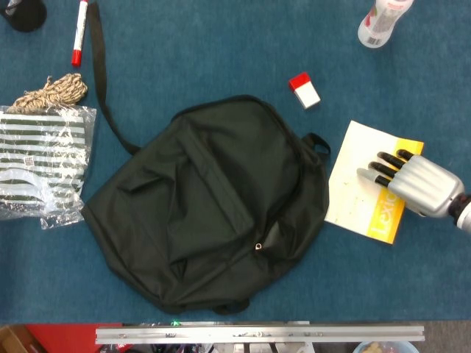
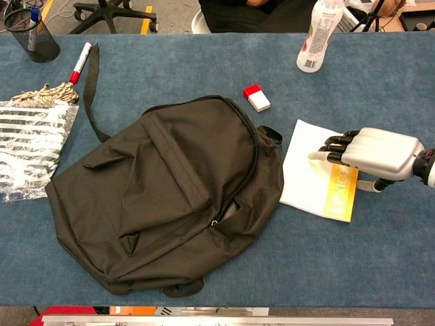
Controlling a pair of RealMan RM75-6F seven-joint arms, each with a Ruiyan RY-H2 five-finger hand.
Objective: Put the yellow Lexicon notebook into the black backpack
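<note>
Looking across the blue carpeted table [image 2: 204, 61], I have my right hand [image 2: 377, 153] lying palm-down on the yellow Lexicon notebook [image 2: 314, 178], fingers stretched flat and thumb closing on its edge, with the notebook just right of the black backpack [image 2: 163, 190], which lies flat with its zip open. Around it I see a red-and-white box [image 2: 256, 97], a bottle [image 2: 317, 34], a red marker [image 2: 80, 61], a coil of rope [image 2: 47, 92], a striped plastic bag [image 2: 30, 142] and a mesh pen cup [image 2: 30, 34]. Behind the far edge are chair casters on a grey floor; my left hand is out of both views.
</note>
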